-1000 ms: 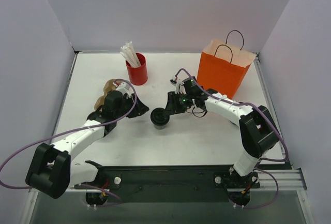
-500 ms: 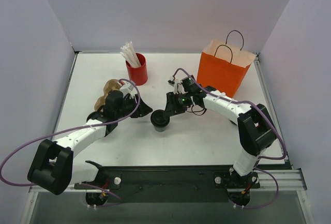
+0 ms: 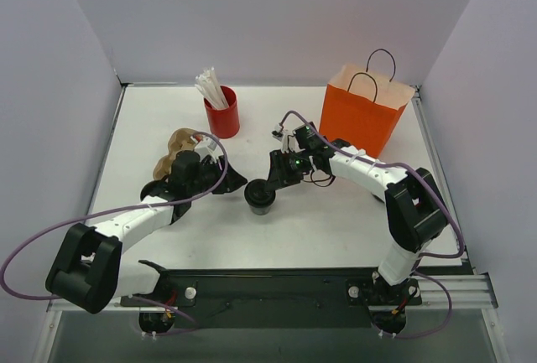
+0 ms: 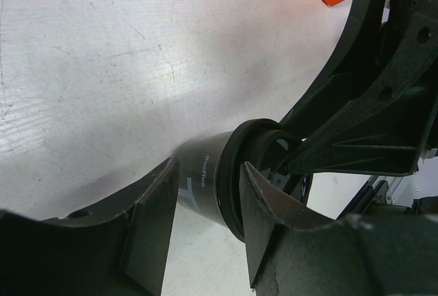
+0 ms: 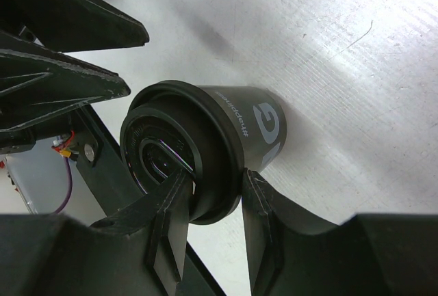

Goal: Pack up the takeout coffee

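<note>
While the right gripper (image 5: 213, 188) is clamping the black-lidded small dark paper cup (image 3: 261, 199), the left gripper (image 3: 233, 184), fingers apart, is edging closer, likely for a handover.

Gripper (image 5: 216, 181) tight around dark cup (image 5: 259, 124)

White scuffed table (image 3: 336, 229) in front of me carries: dark coffee cup (image 3: 261, 199) mid-table, red cup (image 3: 222, 117) of white sticks (image 3: 210, 88) at back, orange bag (image 3: 362, 120) back right, brown lump (image 3: 172, 152) left.
</note>
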You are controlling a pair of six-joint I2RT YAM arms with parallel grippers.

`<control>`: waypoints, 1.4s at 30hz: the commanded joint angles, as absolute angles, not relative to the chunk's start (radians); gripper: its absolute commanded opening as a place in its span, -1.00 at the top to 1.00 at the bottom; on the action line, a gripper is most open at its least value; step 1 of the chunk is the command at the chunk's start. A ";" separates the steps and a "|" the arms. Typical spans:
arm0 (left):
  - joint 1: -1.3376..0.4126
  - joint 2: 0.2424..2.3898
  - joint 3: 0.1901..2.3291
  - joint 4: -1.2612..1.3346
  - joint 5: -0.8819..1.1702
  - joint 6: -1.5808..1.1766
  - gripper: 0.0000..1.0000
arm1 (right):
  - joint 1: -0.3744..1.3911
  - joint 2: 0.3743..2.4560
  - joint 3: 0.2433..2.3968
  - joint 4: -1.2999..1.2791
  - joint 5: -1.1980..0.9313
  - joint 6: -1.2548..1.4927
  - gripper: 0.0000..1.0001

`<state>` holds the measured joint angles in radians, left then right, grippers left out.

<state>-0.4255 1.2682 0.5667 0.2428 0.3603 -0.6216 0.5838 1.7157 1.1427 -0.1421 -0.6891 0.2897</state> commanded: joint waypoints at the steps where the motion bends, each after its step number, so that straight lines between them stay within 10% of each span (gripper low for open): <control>1: -0.429 1.289 0.545 0.301 0.361 -0.634 0.00 | 0.592 1.752 1.144 -0.226 -0.653 0.258 0.70; 42: -0.686 1.408 0.262 0.353 -0.038 -0.739 0.26 | 0.572 1.640 0.804 0.069 -0.476 0.393 0.74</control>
<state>-0.6247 1.2945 0.3351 0.6594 -0.0132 -0.7536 0.5755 1.5978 0.8780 0.2256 -0.6441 0.4706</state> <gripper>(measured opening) 0.386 0.326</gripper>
